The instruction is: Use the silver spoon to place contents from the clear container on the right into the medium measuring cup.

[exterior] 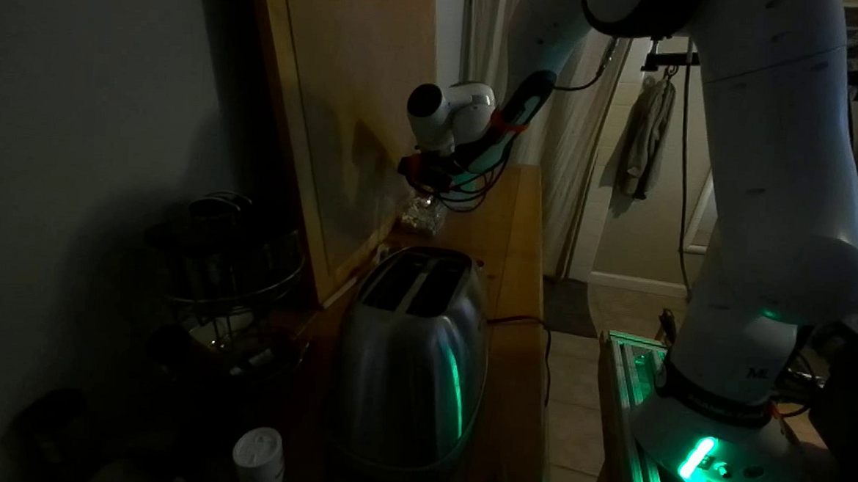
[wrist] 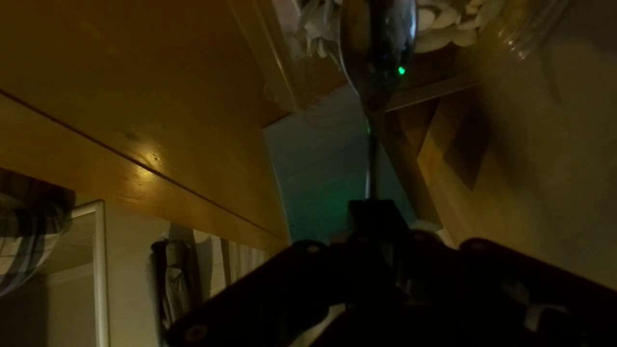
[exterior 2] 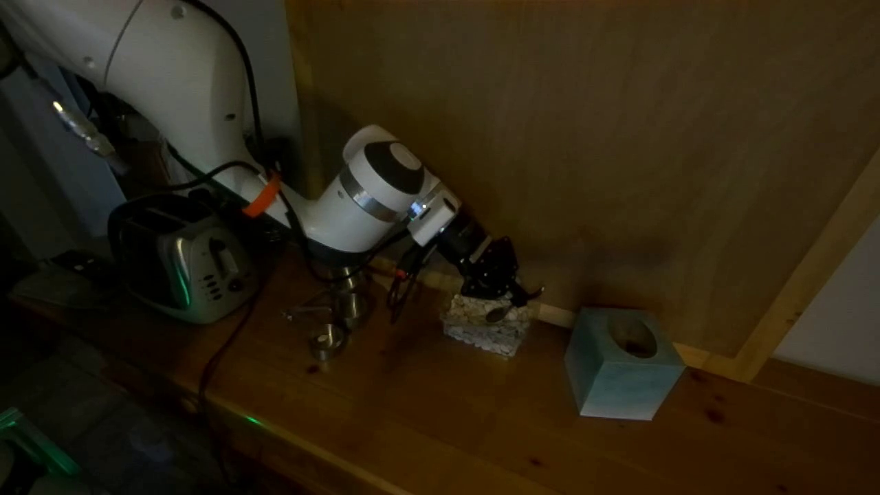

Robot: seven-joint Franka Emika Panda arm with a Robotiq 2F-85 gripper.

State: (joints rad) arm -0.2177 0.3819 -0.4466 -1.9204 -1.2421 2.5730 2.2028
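Apparently at the scooping step, with most of the job left to do. Done already: a firm hold on the spoon [wrist: 377, 72], with the jaws of the gripper [wrist: 372, 211] pinched tight on its thin handle and on nothing else in sight. Poised with its bowl at the clear container [exterior 2: 485, 342], above or among the pale pieces [wrist: 443, 36]; impossible to say which. No load to be made out on the bowl. Left, most likely: scoop, lift, carry across to the middle cup [exterior 2: 352, 316], presumably the medium measure, tip, perhaps repeat. Impossible, too, to judge the fill of that cup.

Close up in the wrist view: separate pieces and the broad bowl of the spoon, but no cup at all. Wider in an exterior view: the middle cup between a small cup [exterior 2: 324, 352] and a back cup [exterior 2: 347, 276], well apart from the clear container, with a blue tissue box [exterior 2: 619, 395] on the container's farther side. Partly blocked in an exterior view: past the toaster [exterior: 407, 372], only a glint of the clear container beneath the gripper, and no cups to be made out. Shown just there: a white tub [exterior: 257, 456] near the toaster. Shown there and from the wrist only: a hanging coat [exterior: 647, 142].
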